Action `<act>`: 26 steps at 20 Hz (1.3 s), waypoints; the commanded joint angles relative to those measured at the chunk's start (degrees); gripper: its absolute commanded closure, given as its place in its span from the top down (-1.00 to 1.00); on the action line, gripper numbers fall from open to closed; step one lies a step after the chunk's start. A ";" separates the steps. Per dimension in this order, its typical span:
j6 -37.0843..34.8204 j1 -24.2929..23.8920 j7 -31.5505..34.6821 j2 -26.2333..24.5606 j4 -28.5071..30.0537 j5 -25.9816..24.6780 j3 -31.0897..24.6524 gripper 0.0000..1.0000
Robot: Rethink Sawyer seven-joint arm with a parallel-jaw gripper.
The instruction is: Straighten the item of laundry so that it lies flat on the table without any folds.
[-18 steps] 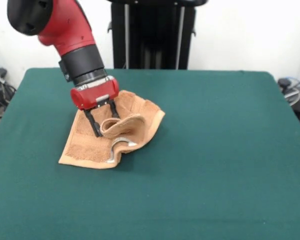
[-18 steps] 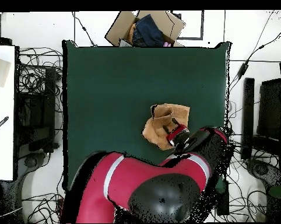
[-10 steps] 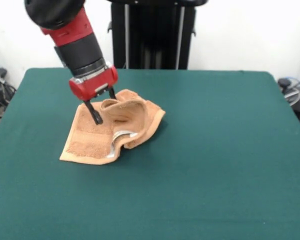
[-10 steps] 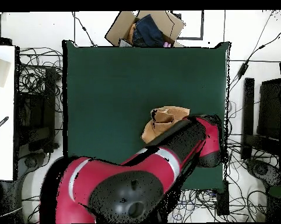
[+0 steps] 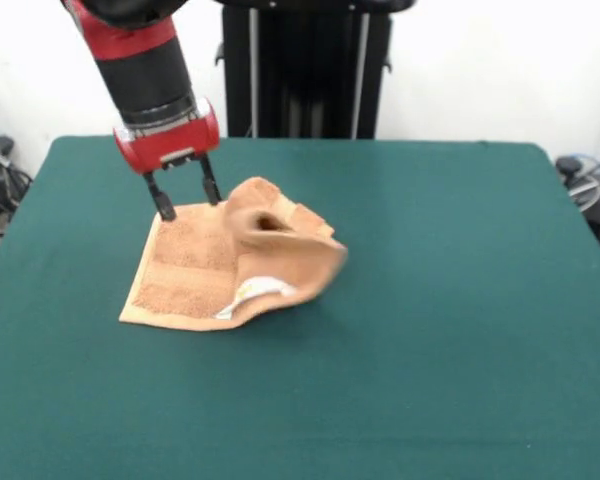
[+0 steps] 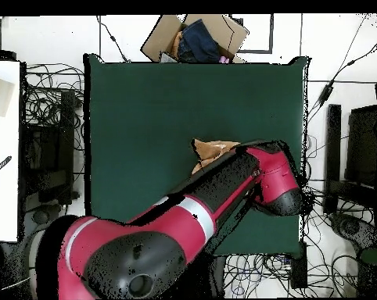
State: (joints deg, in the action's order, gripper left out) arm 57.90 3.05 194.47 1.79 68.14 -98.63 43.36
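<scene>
The orange-tan towel point(image 5: 195, 270) lies on the green table point(image 5: 440, 300), left of centre. Its left part lies flat, showing a woven band. Its right part is a raised, blurred fold point(image 5: 290, 250) bulging to the right, with the white label point(image 5: 261, 289) under it near the front edge. My gripper point(image 5: 186, 197) hangs just above the towel's far left corner, open and empty, fingers point(image 5: 163, 203) apart. In the overhead view my arm covers most of the towel point(image 6: 209, 147) and hides the gripper.
The black pedestal point(image 5: 305, 70) stands behind the table's far edge. In the overhead view a cardboard box with dark cloth point(image 6: 195, 37) sits beyond the table's top edge, a white surface point(image 6: 2, 148) is at the left, and cables lie around the table point(image 6: 145, 117).
My gripper has let go of the towel fold it was lifting and has moved up and toward the far left. The released fold is flopping over to the right.
</scene>
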 commanded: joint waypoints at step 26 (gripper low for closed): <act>-1.69 1.66 4.75 0.38 0.02 -1.44 -3.20 1.00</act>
State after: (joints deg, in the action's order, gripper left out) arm 57.91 3.89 195.81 3.75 66.00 -102.75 47.05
